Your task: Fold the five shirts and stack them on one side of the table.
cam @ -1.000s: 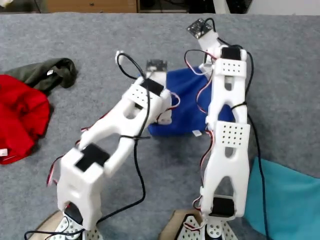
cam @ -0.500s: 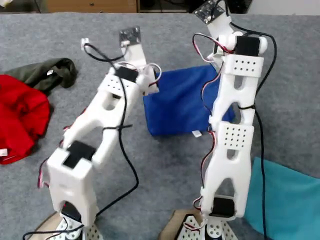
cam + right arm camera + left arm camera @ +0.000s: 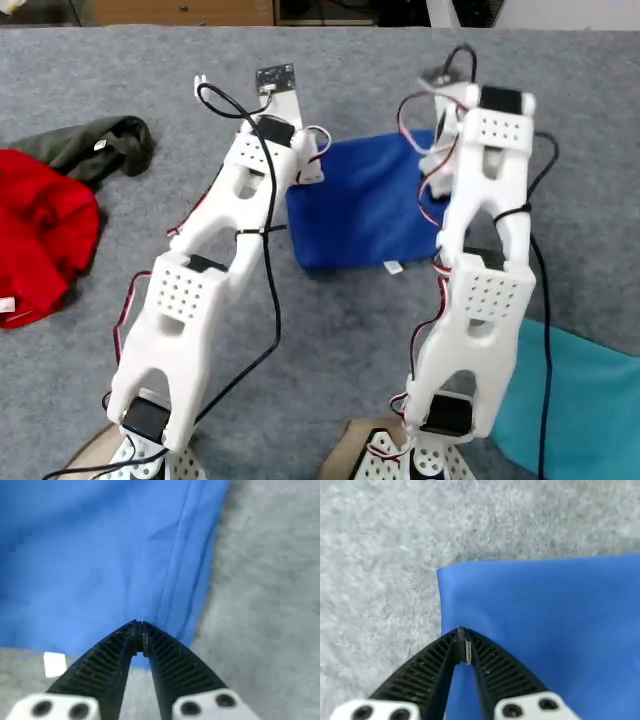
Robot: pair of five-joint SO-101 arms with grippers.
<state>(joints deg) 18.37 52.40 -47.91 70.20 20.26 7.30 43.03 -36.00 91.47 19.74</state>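
Shirt cloth in blue (image 3: 365, 205) lies folded into a flat, roughly square packet on the grey bench (image 3: 330, 340), in the middle between the two arms and somewhat toward the far side. A small white tag (image 3: 393, 267) pokes out at its near edge. In the left wrist view one corner and a straight folded edge of the blue shirt show against the grey surface.

The left end effector (image 3: 461, 642) has its two black ribbed fingers pressed together, and their tips sit over the blue cloth just inside that edge, close to the corner. The right end effector (image 3: 138, 637) is likewise pressed together, its tips above the opposite side of the shirt, where a stitched seam runs near the border and the white tag lies close by. From above, the left arm stretches to the shirt's left far corner and the right arm stands over its right side.

Well apart, at the bench's left edge, a crumpled red shirt (image 3: 40, 240) touches a dark olive shirt (image 3: 90, 145). A teal shirt (image 3: 580, 400) is spread at the near right corner.
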